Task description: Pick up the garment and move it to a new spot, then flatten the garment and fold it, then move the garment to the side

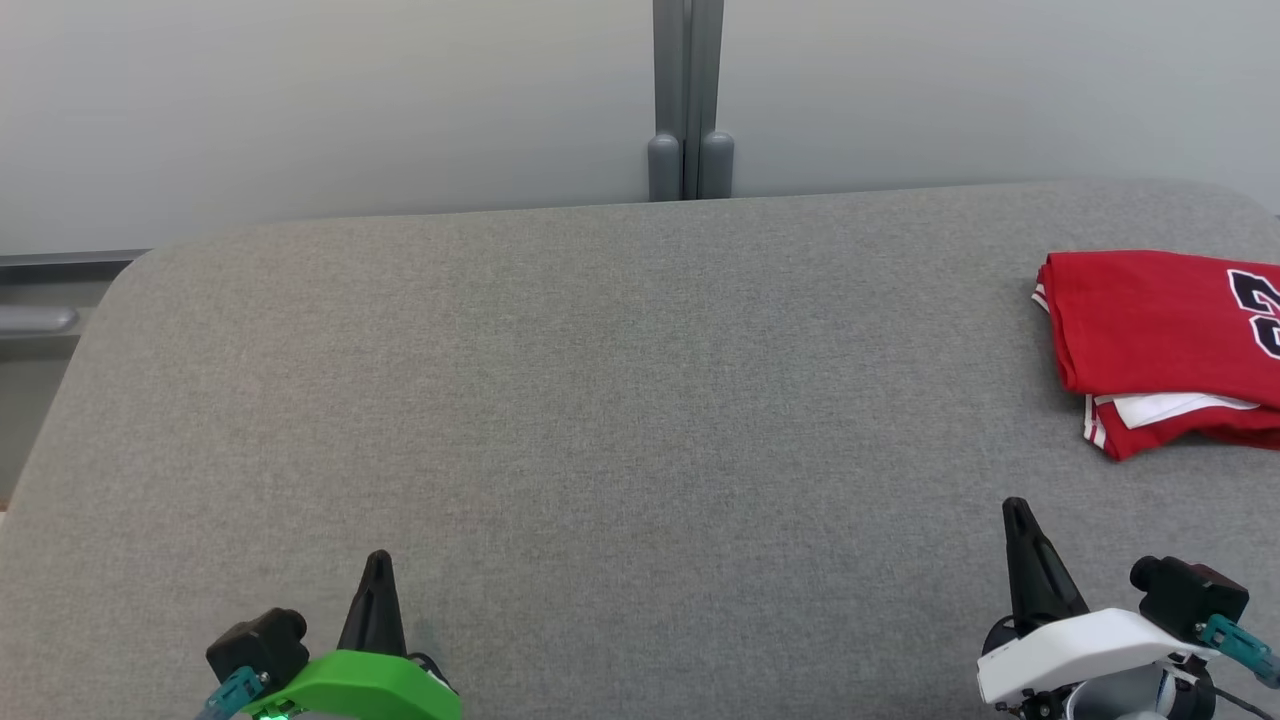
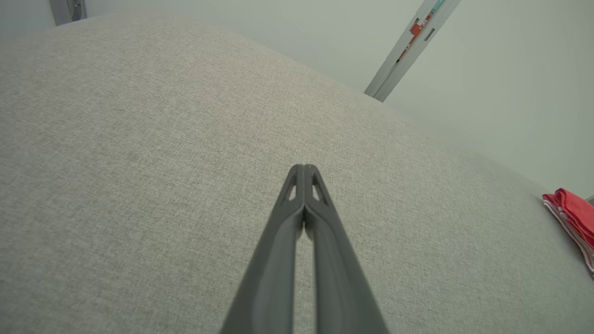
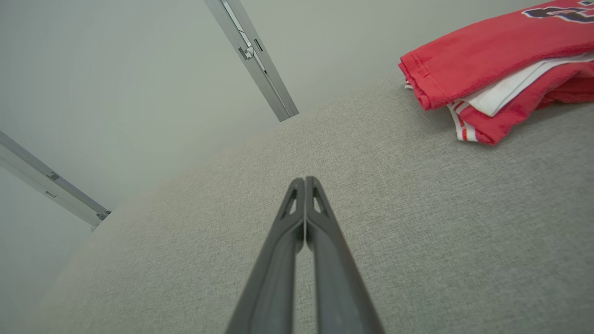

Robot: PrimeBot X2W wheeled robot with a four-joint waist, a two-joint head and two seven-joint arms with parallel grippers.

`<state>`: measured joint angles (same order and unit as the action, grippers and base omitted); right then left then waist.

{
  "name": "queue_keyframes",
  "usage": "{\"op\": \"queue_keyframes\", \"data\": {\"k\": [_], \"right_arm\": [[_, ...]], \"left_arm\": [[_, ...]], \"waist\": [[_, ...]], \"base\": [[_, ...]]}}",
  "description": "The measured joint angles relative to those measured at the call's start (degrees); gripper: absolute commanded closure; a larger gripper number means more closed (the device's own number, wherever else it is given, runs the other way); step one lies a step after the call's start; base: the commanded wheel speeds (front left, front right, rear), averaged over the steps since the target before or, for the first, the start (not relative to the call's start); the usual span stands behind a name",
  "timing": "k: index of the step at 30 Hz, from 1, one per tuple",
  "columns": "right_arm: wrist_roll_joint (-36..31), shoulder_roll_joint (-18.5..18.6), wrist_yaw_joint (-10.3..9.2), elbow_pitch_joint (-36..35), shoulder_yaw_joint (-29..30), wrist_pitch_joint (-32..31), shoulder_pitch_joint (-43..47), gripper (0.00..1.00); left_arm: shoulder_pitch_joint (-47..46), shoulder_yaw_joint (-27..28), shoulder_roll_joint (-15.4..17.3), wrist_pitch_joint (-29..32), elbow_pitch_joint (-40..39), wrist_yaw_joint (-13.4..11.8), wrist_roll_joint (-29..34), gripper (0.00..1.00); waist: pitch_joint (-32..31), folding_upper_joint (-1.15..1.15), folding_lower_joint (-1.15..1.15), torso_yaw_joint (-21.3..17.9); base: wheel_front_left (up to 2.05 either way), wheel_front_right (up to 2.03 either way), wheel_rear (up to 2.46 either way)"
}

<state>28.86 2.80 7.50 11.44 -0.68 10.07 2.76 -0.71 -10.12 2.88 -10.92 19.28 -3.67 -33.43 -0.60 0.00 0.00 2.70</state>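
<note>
A folded red garment [image 1: 1160,340] with white trim and dark lettering lies at the right edge of the grey padded table [image 1: 600,400]; part of it runs out of the head view. It also sits at the upper right of the right wrist view as the red garment [image 3: 492,60], and as a red sliver [image 2: 573,218] at the far right of the left wrist view. My left gripper [image 1: 378,560] rests at the lower left, shut and holding nothing, tips pressed together [image 2: 304,168]. My right gripper [image 1: 1015,507] is at the lower right, shut and bare [image 3: 304,180], short of the garment.
A pale wall with a grey vertical post [image 1: 688,100] stands behind the table's far edge. The table's left corner is rounded, with a grey rail [image 1: 40,320] beyond it.
</note>
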Motion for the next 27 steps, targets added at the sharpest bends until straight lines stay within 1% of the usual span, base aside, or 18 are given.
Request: {"op": "queue_keyframes", "data": {"k": [15,27], "right_arm": [[13.6,0.3,0.00,0.5,0.9,-2.9,-1.9,1.00],[22.6,0.6,0.00,0.8,1.6,-5.0,-3.1,1.00]], "left_arm": [[-0.6,3.1,0.1,3.4,-1.0,2.2,-12.5,1.00],[-1.4,5.3,0.1,5.8,-1.8,3.8,-20.6,1.00]], "waist": [[0.1,0.00,0.00,-0.4],[0.2,0.00,0.00,-0.7]], "base": [[0.00,0.00,0.00],[0.00,0.00,0.00]]}}
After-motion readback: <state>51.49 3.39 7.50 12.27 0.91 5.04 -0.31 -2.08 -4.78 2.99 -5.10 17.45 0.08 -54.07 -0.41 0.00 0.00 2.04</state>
